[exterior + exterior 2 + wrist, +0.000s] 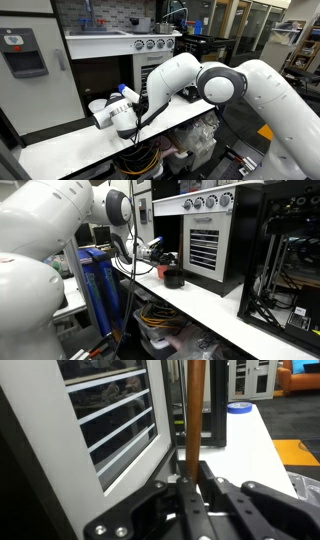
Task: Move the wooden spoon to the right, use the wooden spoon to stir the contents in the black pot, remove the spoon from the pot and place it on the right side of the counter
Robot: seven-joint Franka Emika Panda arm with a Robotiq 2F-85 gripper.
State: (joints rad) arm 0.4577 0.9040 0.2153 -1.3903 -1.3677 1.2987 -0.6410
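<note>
The end effector [197, 486] is clamping narrow around the wooden spoon [196, 420] in the wrist view, with both fingers pressing the handle from either side. The spoon is showing as a slim, straight, warm-brown stick with a smooth, even grain, and it is running from the grip to the far edge of that view. Its bowl is lying outside the picture, so only the handle can be described.

Just beside the handle, a white slatted cabinet [110, 430] is filling one half of the wrist view, its louvres tilting across the picture. On the other half the white surface [255, 450] is stretching away, carrying a blue-topped object [238, 407] well beyond the grip.

In an exterior view the black pot [174, 279] is sitting on the surface just in front of the cabinet, small, round and dark, with a red cup [161, 271] touching or nearly touching it. The end effector is hovering just above the pair. Whether the spoon is reaching into the pot cannot be told.

The arm [220, 85] is bending low over the surface.
</note>
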